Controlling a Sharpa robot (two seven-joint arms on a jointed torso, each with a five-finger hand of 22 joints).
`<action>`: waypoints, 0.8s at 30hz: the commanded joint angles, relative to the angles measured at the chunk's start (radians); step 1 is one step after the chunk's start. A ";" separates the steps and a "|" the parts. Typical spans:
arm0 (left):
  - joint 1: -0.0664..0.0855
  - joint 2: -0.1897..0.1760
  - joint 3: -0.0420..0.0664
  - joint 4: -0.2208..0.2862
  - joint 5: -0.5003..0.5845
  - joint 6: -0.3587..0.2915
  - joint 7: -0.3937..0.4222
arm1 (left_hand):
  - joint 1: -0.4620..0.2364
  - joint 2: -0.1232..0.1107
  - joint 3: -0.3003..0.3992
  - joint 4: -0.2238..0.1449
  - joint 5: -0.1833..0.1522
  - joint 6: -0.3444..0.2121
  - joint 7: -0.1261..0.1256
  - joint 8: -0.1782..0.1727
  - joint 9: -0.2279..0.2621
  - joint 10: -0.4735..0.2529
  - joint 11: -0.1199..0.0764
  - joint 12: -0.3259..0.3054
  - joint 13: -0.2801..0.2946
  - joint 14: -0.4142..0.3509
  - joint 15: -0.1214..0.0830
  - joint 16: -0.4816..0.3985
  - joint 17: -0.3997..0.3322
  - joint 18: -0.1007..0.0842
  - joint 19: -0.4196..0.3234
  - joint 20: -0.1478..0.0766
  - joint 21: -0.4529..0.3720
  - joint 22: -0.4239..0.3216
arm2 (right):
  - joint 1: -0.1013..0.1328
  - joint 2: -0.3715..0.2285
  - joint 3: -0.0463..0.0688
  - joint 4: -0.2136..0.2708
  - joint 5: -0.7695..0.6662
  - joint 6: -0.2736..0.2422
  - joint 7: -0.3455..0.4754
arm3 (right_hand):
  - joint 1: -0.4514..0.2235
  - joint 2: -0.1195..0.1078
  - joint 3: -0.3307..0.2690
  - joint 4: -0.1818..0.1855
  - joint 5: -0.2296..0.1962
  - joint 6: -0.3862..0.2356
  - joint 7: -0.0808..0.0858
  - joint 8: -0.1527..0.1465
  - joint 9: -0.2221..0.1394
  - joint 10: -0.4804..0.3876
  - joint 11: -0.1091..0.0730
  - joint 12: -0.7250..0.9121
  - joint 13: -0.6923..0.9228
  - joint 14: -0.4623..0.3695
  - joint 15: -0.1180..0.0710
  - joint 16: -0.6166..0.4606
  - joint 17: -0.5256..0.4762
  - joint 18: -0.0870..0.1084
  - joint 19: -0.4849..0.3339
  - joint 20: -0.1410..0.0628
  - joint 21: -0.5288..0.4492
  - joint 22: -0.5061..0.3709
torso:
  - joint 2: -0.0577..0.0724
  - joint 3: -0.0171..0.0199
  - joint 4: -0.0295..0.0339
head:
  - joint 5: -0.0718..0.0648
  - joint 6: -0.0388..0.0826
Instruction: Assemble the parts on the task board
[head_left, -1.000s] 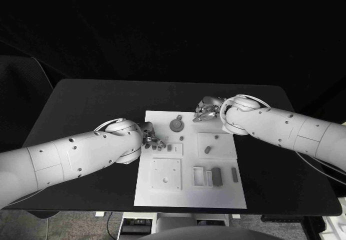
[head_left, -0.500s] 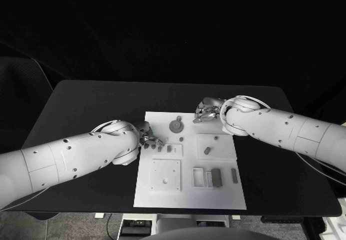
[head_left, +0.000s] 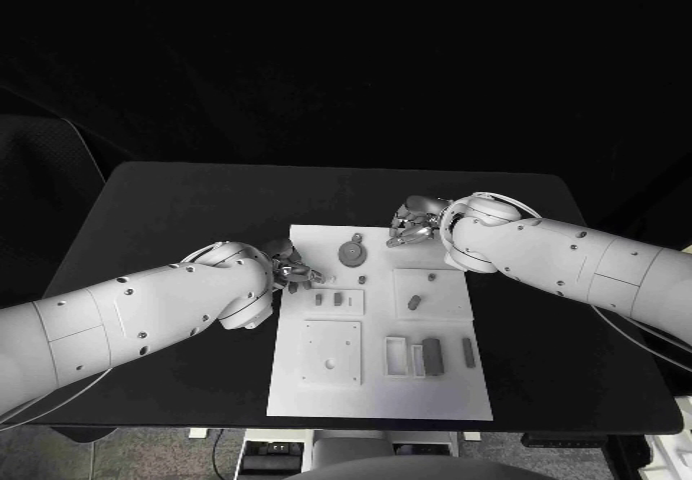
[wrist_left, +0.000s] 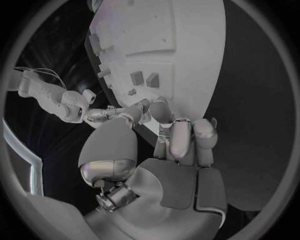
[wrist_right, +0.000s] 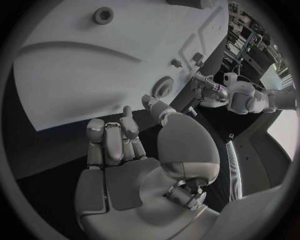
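The task board (head_left: 382, 330) is lying mid-table. Its parts (head_left: 433, 354) are appearing small, stiff and light, best pinched at their sides. Left hand (head_left: 296, 274) and right hand (head_left: 411, 222) are curling empty fingers at the board's left edge and far edge.

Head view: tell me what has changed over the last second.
The left hand has drawn back a little toward the far left edge of the task board, away from the two small parts it was beside; it holds nothing I can make out. The right hand stays at the board's far edge near the round part, and the parts lie unmoved.
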 joint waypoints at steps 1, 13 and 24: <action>0.001 -0.003 0.001 -0.001 0.055 -0.070 0.098 | 0.022 0.003 0.011 -0.007 0.004 -0.017 0.006 -0.007 -0.004 -0.101 0.051 -0.011 -0.006 -0.010 0.000 -0.010 -0.006 0.046 -0.011 0.001 0.033 -0.003 | -0.001 -0.003 0.000 0.003 0.011 -0.016 0.021 | -0.009 0.001 0.008 0.000 0.003 0.002 0.009 0.000 -0.001 0.007 -0.004 0.007 -0.001 -0.001 -0.004 0.002 0.002 0.020 -0.002 -0.002 0.017 -0.001 | 0.000 0.0002 -0.0007 | -0.002 0.003; 0.003 -0.002 0.004 -0.085 0.100 -0.002 0.380 | 0.196 0.035 0.051 -0.031 -0.048 -0.074 0.025 -0.072 -0.044 -0.237 0.112 -0.110 -0.061 -0.115 0.029 -0.135 -0.074 0.006 -0.130 0.017 -0.038 -0.053 | -0.001 -0.014 0.000 0.002 0.057 -0.099 0.077 | -0.009 0.001 0.008 0.000 0.003 0.002 0.009 0.000 -0.001 0.007 -0.004 0.007 -0.001 -0.001 -0.004 0.003 0.002 0.020 -0.002 -0.002 0.017 -0.002 | 0.000 0.0007 -0.0010 | -0.006 0.021; 0.013 0.033 0.003 -0.181 0.084 -0.094 0.505 | 0.249 -0.010 0.049 -0.028 -0.103 -0.182 0.020 -0.154 -0.077 -0.268 0.142 -0.217 -0.109 -0.101 0.041 -0.213 -0.116 -0.006 -0.135 0.023 -0.075 -0.089 | -0.001 -0.024 0.000 0.004 0.110 -0.170 0.134 | -0.009 0.001 0.009 0.000 0.003 0.002 0.008 0.001 -0.001 0.007 -0.004 0.007 -0.001 0.000 -0.004 0.003 0.003 0.020 -0.002 -0.002 0.017 -0.002 | 0.001 0.0023 -0.0018 | -0.008 0.035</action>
